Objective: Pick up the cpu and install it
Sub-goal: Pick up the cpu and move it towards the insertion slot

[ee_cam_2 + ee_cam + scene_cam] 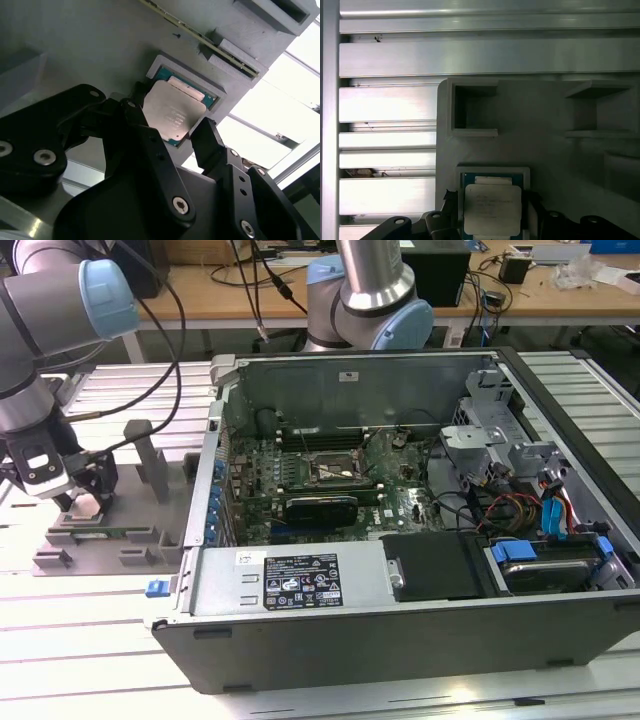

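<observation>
Grey tray (560, 110) holds the cpu (175, 112), straddled by the gripper (170, 120), fingers apart.

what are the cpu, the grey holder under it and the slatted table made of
cpu: silvery metal lid, by its dull sheen, on a green board-like rim. grey holder: matte, no glare, probably moulded or printed plastic. slatted table: bright reflective ribbed strips, likely aluminium.
</observation>
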Tool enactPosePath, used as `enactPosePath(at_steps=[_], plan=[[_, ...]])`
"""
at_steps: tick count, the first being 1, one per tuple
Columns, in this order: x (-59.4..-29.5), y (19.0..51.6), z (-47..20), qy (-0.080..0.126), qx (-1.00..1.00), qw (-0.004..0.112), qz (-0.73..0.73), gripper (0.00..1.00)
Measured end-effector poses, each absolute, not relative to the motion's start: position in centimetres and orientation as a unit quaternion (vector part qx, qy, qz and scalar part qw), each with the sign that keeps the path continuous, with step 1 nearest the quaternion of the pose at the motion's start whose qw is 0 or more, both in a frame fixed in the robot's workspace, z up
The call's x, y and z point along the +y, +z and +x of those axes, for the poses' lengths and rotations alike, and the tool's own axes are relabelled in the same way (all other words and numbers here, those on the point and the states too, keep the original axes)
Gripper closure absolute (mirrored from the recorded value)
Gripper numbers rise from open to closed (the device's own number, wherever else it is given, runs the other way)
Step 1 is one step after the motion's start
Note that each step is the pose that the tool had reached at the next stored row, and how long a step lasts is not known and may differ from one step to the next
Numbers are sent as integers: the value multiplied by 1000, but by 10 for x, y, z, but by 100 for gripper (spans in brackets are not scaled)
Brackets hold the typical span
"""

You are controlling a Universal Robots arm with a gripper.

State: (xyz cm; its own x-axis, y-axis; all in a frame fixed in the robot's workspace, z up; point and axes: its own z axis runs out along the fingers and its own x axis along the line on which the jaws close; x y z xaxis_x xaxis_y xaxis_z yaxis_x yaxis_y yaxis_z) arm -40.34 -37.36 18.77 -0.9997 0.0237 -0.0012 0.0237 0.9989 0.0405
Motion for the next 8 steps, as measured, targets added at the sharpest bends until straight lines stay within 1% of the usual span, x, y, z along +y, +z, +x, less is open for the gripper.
enactPosePath(at_steps=[5,6,7,8], plan=[[-374,188,-404,20,1000,1,12,36],[-374,188,-404,20,1000,1,12,38],[-374,188,-404,20,1000,1,12,45],[-374,188,-404,21,1000,1,12,45]])
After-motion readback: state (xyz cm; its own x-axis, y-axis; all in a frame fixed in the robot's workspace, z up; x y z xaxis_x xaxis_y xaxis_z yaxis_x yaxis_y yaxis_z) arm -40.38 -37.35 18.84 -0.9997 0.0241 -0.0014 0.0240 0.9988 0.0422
